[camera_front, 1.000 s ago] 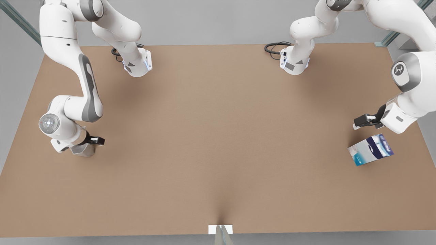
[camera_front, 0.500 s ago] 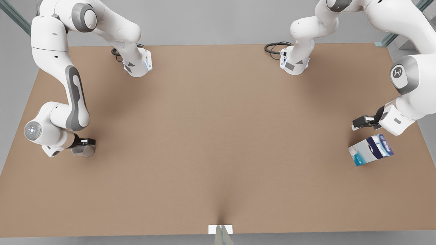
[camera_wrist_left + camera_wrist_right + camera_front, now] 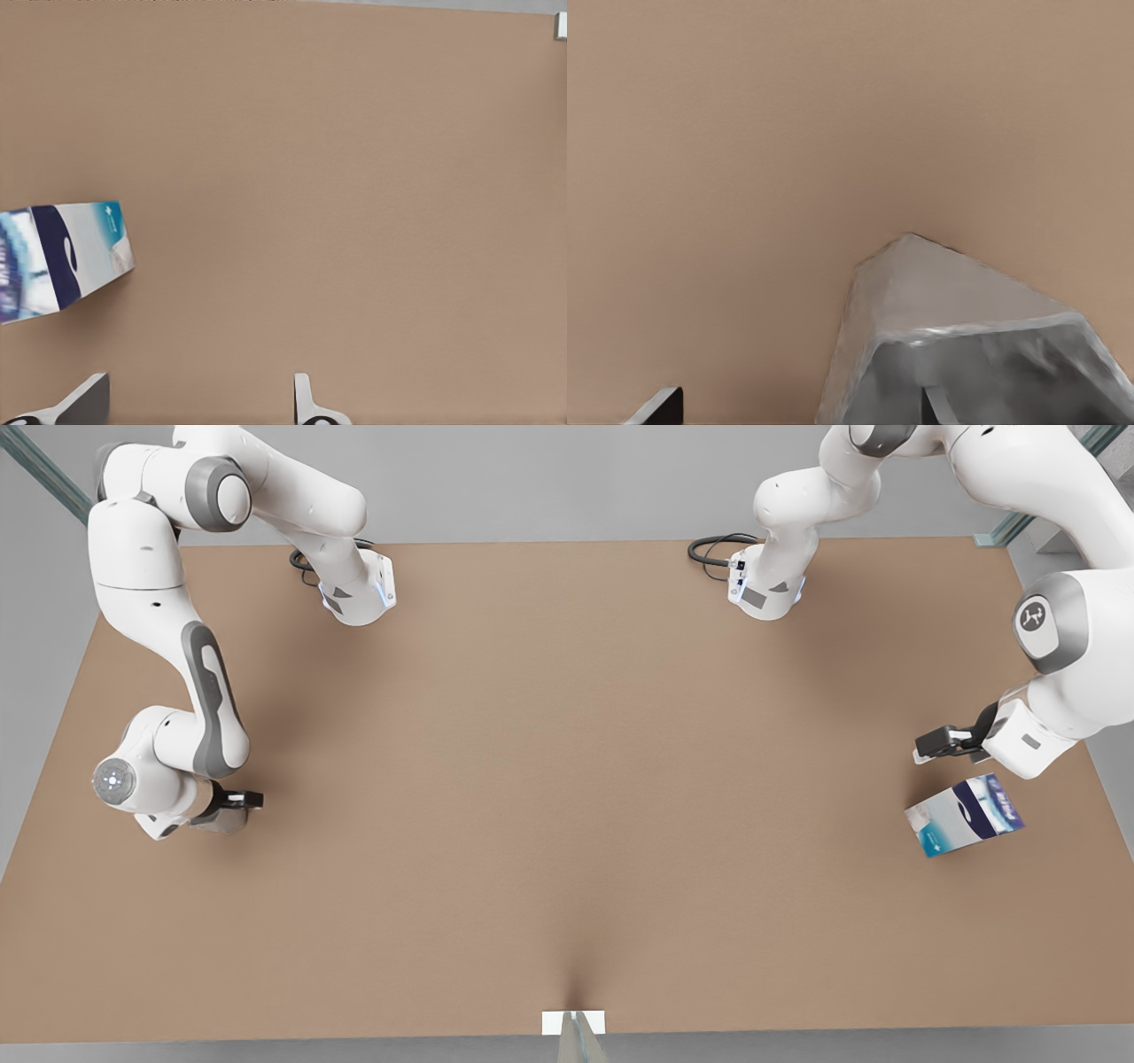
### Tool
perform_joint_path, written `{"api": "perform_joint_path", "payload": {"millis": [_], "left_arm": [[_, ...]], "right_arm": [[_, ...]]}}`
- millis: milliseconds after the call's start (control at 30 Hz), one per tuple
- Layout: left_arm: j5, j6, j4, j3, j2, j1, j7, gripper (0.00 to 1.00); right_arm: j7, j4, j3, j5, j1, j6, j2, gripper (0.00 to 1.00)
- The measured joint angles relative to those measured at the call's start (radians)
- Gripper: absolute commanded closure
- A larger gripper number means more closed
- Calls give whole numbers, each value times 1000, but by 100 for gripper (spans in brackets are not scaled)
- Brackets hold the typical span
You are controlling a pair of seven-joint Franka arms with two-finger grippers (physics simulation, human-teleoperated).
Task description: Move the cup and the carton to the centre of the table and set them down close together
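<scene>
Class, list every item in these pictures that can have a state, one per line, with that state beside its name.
cup: on the table at the front view's left, one finger of the right claw inside its rim.
carton: lying on the table at the front view's right, not gripped.
left claw: open, beside the carton, empty.
right claw: open, straddling the cup's wall.

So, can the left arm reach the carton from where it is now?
Probably yes. The left end effector hangs open just beside the carton, which lies near the edge of the table at the front view's right. Nothing stands between them, so the way looks free.
</scene>
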Motion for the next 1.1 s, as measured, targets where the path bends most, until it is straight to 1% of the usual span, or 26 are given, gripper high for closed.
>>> {"api": "perform_joint_path", "payload": {"millis": [33, 67, 133, 267, 633, 767, 867, 967, 1000, 1100], "left_arm": [[0, 0, 0, 1, 0, -1, 0, 0], [0, 0, 0, 1, 0, -1, 0, 0], [0, 0, 0, 1, 0, -1, -1, 0], [0, -2, -6, 1, 0, -1, -1, 0], [-1, -2, -6, 1, 0, -1, -1, 0], [-1, -3, -8, 0, 0, -1, -1, 0], [-2, -5, -6, 1, 0, -1, 1, 0], [-1, -2, -8, 1, 2, 17, 2, 0], [-1, -2, -8, 1, 2, 13, 2, 0], [0, 21, -6, 9, 23, 72, 1, 0]], "right_arm": [[-2, 0, 0, -17, 0, -3, 0, 68], [-2, 0, 0, -26, 0, -4, 4, 70], [-4, 1, -1, -44, -9, -4, 6, 79], [1, 4, -15, -44, -11, -5, 11, 79], [-6, 15, -15, -38, -3, -8, 8, 79], [-6, 23, -12, -80, 26, -41, -18, 79], [-3, 108, -3, -90, 136, -170, -58, 79], [24, 116, -3, -86, 293, -172, -58, 79], [79, 118, -4, -86, 361, -171, -58, 79], [305, 231, -5, -77, 524, -224, -56, 79]]}}
